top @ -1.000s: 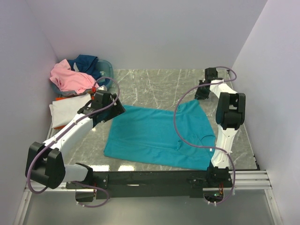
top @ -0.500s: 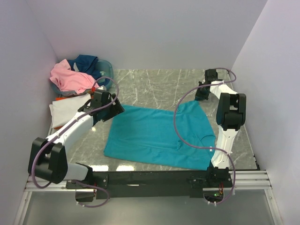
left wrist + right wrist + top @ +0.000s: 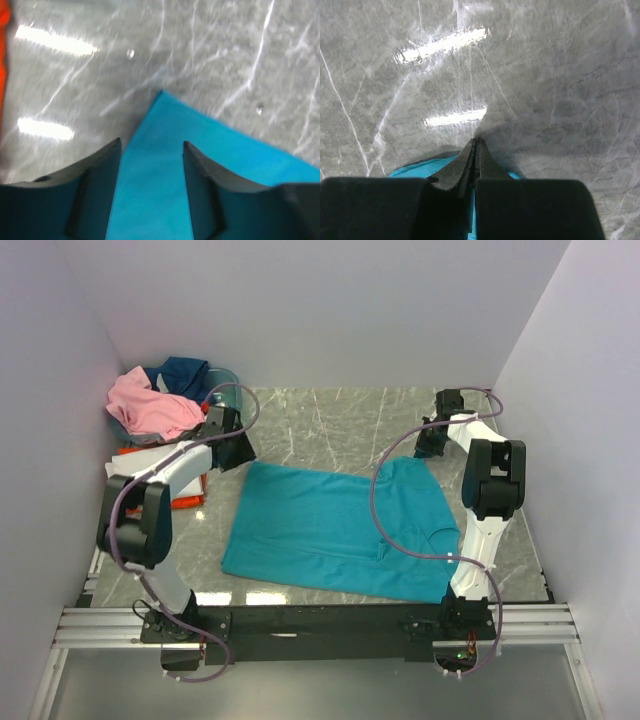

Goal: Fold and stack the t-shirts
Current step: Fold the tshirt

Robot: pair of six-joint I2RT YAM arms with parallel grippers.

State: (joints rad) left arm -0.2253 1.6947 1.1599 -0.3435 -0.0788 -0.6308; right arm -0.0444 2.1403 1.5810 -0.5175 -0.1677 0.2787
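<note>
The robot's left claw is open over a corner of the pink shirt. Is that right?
No. The left gripper is open over a corner of the teal shirt, not a pink one. The left wrist view shows it.

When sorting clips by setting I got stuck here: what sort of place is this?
Likely a robot lab test cell, not a home: plain walls box in a marble-look tabletop, two arms are mounted on a metal rail, and a teal t-shirt lies spread out.
</note>
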